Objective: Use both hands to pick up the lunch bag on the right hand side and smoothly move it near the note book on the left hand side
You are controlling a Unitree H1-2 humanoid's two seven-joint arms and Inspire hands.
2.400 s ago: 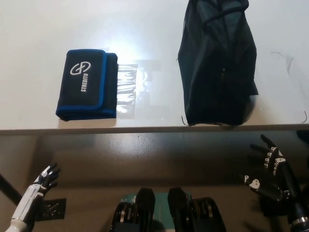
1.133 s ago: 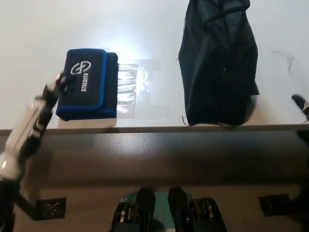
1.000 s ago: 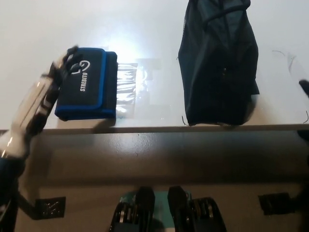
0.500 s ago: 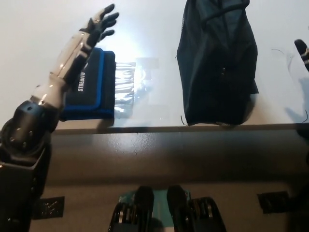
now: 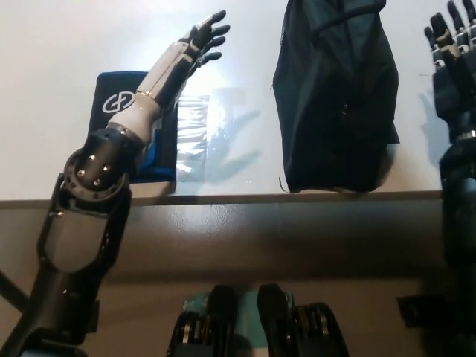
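The dark lunch bag [image 5: 336, 97] stands on the white table [image 5: 44, 67] at the right of the middle, its top cut off by the picture's upper edge. A black and blue notebook [image 5: 119, 104] lies flat at the left, partly hidden under my left forearm. My left hand [image 5: 204, 33] is open, fingers spread, reaching over the table between notebook and bag, a little short of the bag's left side. My right hand [image 5: 451, 33] is open too, raised at the far right edge, apart from the bag's right side.
A clear plastic sleeve [image 5: 201, 130] lies next to the notebook under the light's glare. The table's front edge [image 5: 245, 199] runs across the picture's middle, with floor below it.
Both arms have risen from below the table edge. The left hand has passed over the notebook toward the bag; the right hand has come up at the bag's right.
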